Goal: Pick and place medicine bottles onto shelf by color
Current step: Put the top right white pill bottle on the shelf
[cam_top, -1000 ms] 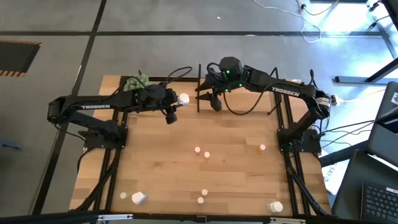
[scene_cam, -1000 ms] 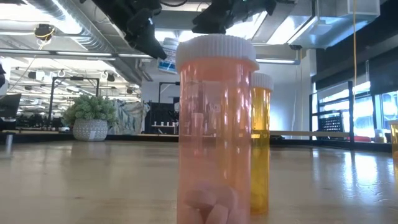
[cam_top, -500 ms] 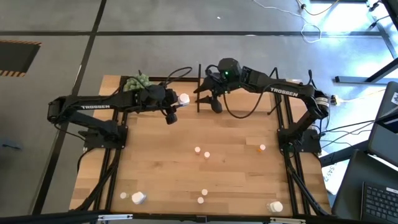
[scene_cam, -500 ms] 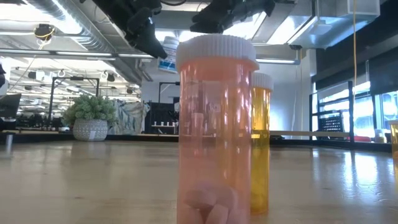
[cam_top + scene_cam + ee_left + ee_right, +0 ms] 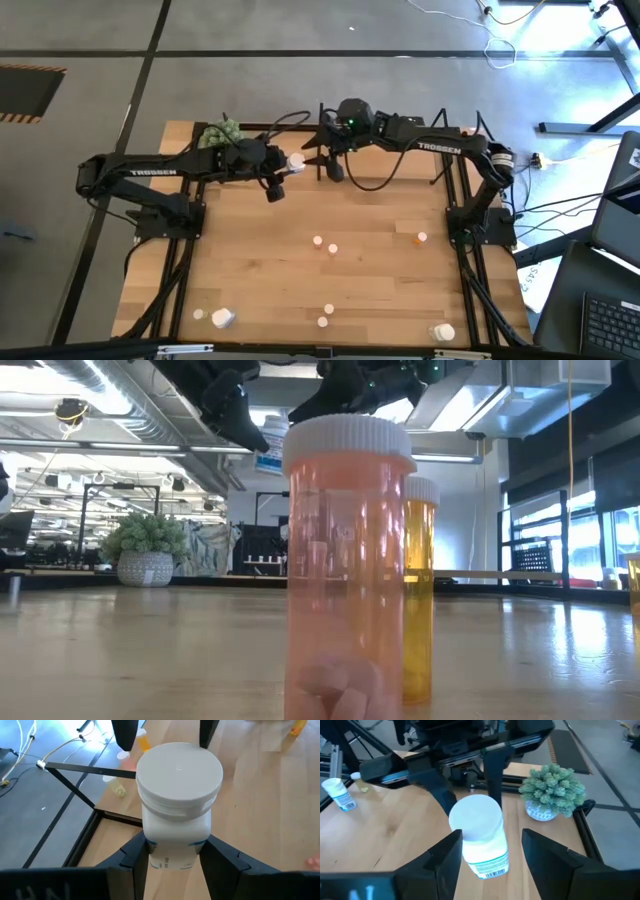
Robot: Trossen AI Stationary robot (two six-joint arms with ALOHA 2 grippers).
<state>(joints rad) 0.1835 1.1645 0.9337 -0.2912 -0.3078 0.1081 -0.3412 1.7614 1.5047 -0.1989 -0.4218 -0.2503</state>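
A larger white medicine bottle with a white cap hangs above the table's far middle, and my left gripper is shut on it. My right gripper has come in from the right and is open. Its fingers point at the same bottle, still just short of it. In the high view the two grippers meet beside the shelf's black upright. Small bottles stand scattered on the table. My left gripper pinches the bottle's white body just below the cap between its two fingers. The fingers come from the table's left, slanting a little downward. The bottle stands roughly upright, cap up, lifted clear of the table.
A green spiky plant ball sits at the far left corner. Larger white bottles lie near the front edge, and an orange one stands at the right. A pinkish bottle and an orange one stand close before the low camera.
My right gripper has moved toward the table's left and slightly down, toward the white bottle held by my left gripper, but its fingers are not yet around it. The left gripper and the bottle have stayed where they were.
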